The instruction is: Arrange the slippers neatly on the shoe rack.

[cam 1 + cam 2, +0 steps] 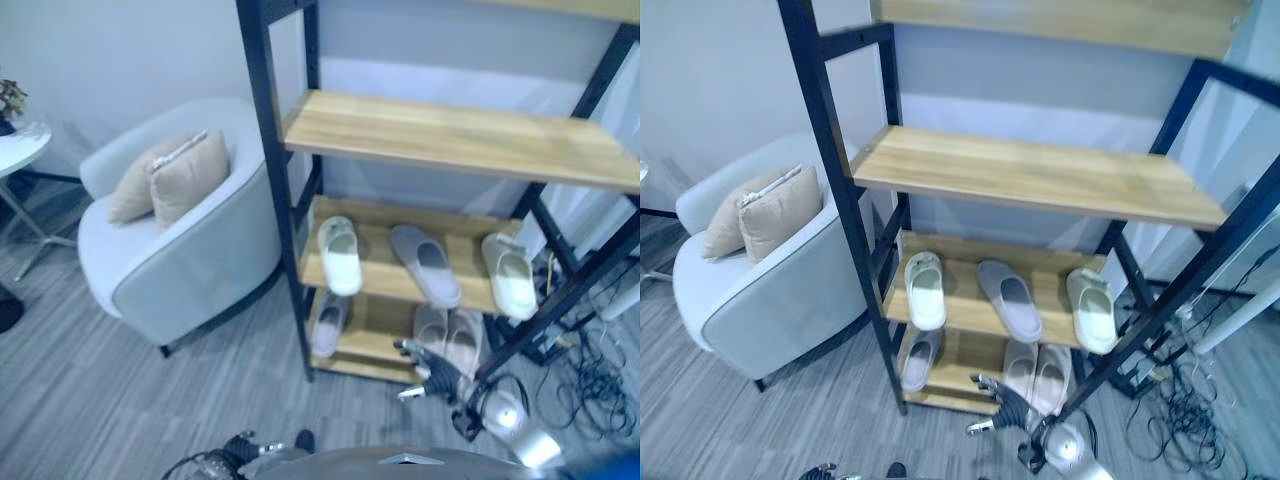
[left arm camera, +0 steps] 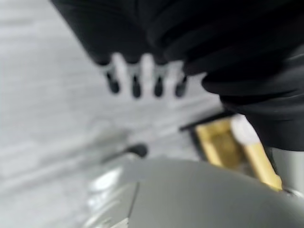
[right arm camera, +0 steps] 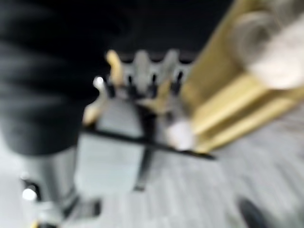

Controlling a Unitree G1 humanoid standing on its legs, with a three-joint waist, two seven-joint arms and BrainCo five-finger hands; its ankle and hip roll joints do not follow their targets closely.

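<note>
Overhead and wrist views: slippers [image 1: 341, 256] on rack [image 1: 460, 135]

Stood at the left, on grey striped carpet [image 1: 120, 380]: a pale grey tub armchair [image 1: 190, 255]; leaned on its seat against the backrest, two beige cushions [image 1: 175, 175], side by side and touching; farther left, at the frame's edge, part of a round white side table [image 1: 18, 150] on thin legs; behind all, a pale wall [image 1: 120, 50]; at the right, tangled dark cables [image 1: 590, 385] on the floor.

Home-like living room corner, grey armchair [image 1: 170, 250] with beige cushions [image 1: 185, 175], wooden shoe rack [image 1: 450, 135], grey carpet [image 1: 110, 400]
</note>
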